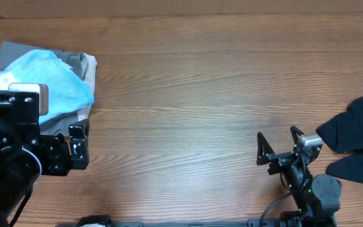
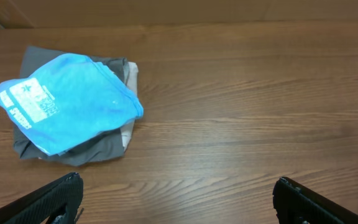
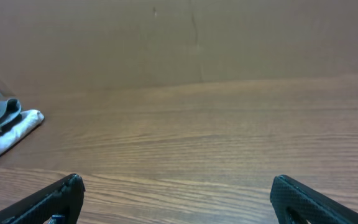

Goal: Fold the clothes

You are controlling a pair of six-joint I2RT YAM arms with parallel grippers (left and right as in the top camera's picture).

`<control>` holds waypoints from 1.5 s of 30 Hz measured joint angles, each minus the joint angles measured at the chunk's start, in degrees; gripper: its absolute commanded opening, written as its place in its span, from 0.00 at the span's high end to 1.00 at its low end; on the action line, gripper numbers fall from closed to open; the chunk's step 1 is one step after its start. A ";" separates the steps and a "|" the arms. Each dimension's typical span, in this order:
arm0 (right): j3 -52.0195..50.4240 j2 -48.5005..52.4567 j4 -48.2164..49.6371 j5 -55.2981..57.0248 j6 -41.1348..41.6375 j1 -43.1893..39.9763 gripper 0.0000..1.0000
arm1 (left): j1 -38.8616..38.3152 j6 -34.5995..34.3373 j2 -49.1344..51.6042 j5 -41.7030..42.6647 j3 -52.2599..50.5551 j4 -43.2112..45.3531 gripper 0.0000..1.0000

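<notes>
A folded stack of clothes lies at the table's far left, with a light-blue T-shirt [image 1: 49, 85] on top of grey [image 1: 17, 50] and beige [image 1: 91, 66] garments. In the left wrist view this stack [image 2: 67, 106] sits ahead and to the left of my left gripper [image 2: 176, 186], which is open, apart from the clothes and holding nothing. A crumpled black garment [image 1: 358, 135] lies at the right edge. Just left of it, my right gripper [image 1: 276, 133] stands open over bare wood, also empty [image 3: 176, 186]. The right wrist view catches only the stack's edge [image 3: 8, 127].
The left arm's body [image 1: 17, 151] covers the near-left corner and part of the stack. A brown cardboard wall [image 2: 185, 12] runs along the far side of the wooden table [image 1: 188, 107].
</notes>
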 measured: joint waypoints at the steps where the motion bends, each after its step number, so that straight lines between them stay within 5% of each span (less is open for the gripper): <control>1: -1.40 -1.31 0.72 -0.07 -0.02 0.00 0.00 | 0.00 0.00 0.02 0.00 0.00 0.00 0.00; 9: -8.66 -3.76 11.93 -1.79 0.00 0.00 0.00 | 0.00 0.00 0.02 0.00 0.00 0.00 0.00; 41: -8.85 -3.78 12.35 -1.90 -0.02 0.00 0.00 | 0.02 0.02 0.00 0.00 0.00 0.04 0.00; 45: -8.85 -3.78 12.35 -1.92 0.00 0.00 0.00 | 0.02 0.07 -1.22 -0.20 -2.93 8.72 0.00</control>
